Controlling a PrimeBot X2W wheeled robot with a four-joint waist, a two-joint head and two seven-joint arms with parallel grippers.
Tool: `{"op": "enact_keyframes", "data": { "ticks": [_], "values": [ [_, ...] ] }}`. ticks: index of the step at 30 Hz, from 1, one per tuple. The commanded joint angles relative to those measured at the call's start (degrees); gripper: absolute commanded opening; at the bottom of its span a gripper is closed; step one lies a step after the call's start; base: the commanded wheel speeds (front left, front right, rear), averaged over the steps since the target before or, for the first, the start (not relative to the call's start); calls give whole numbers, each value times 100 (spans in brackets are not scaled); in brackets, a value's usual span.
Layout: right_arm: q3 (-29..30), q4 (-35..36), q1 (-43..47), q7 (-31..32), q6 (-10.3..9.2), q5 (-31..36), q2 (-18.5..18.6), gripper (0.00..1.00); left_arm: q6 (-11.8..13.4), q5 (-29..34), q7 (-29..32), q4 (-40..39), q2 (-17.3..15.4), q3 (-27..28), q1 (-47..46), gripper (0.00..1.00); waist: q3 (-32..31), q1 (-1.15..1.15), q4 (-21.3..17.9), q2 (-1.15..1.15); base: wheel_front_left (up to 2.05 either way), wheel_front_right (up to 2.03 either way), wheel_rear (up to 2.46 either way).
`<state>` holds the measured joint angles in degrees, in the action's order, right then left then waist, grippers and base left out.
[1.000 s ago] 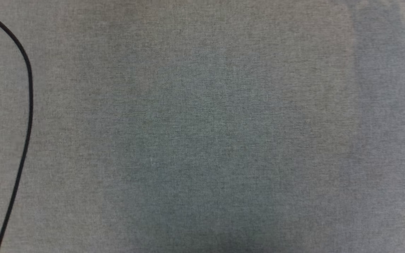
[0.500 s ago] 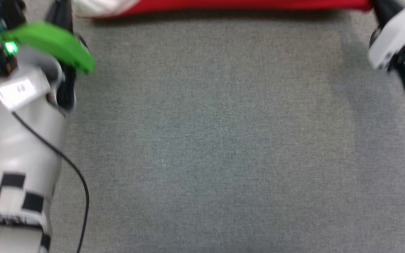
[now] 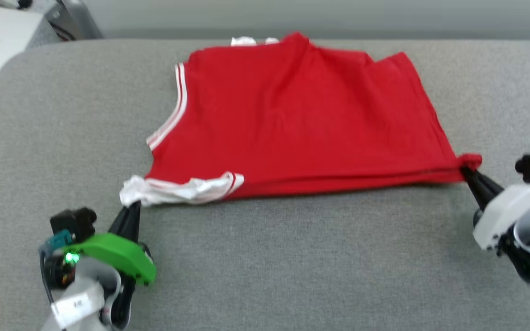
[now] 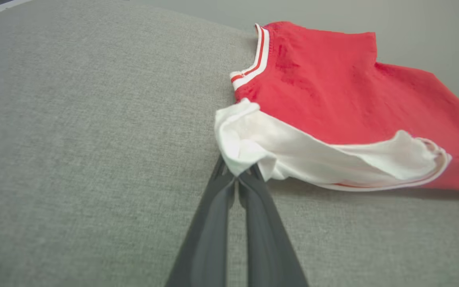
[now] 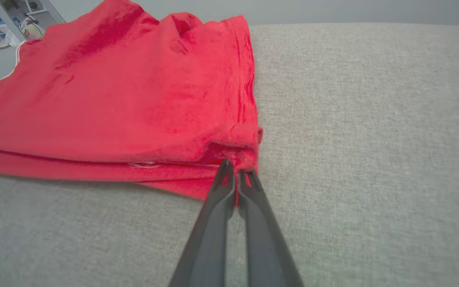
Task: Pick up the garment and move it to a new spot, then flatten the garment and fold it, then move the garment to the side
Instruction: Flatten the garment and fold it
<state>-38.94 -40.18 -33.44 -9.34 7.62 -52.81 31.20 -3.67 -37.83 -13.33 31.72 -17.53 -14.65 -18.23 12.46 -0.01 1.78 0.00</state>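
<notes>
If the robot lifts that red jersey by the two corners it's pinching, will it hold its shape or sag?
Probably floppy: the garment bunches into wrinkles where the left gripper pinches its white sleeve, so it would likely sag between grips. Likely light: the right gripper holds it by one small pinched corner. Its folded layers may slide apart if dragged.

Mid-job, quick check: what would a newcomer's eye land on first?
A bright red fabric garment with white striped-trim sleeves lies folded across the far middle of the grey cloth-covered surface. The dark-fingered left gripper is shut on its bunched white sleeve at the near left corner, and the right gripper pinches the red corner at the right.
</notes>
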Motion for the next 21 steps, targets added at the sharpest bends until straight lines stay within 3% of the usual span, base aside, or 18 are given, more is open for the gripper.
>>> {"op": "enact_keyframes", "data": {
  "ticks": [1, 11, 15, 21],
  "values": [
    [143, -1, 275, -30, -13, -59, 195, 0, 123, -26, 78, -148, -180, 58, 275, 0, -570, 1, 144, 0, 0, 0, 0],
    [1215, 806, 2387, 48, -13, 96, 288, 0, 754, -252, 911, -2056, -534, 97, 2144, 0, -1103, 1, 152, 0, 0, 0, 0],
    [1822, 1345, 3217, 376, -13, 411, 83, 0, 1034, -408, 1319, -2799, -624, 109, 2821, 0, -1188, 1, 93, 0, 0, 0, 0],
    [2953, 2354, 4310, 1388, -13, 1085, -475, 0, 1395, -546, 1752, -3608, -773, 170, 3476, 0, -1197, 1, 44, 0, 0, 0, 0]
  ]
}}
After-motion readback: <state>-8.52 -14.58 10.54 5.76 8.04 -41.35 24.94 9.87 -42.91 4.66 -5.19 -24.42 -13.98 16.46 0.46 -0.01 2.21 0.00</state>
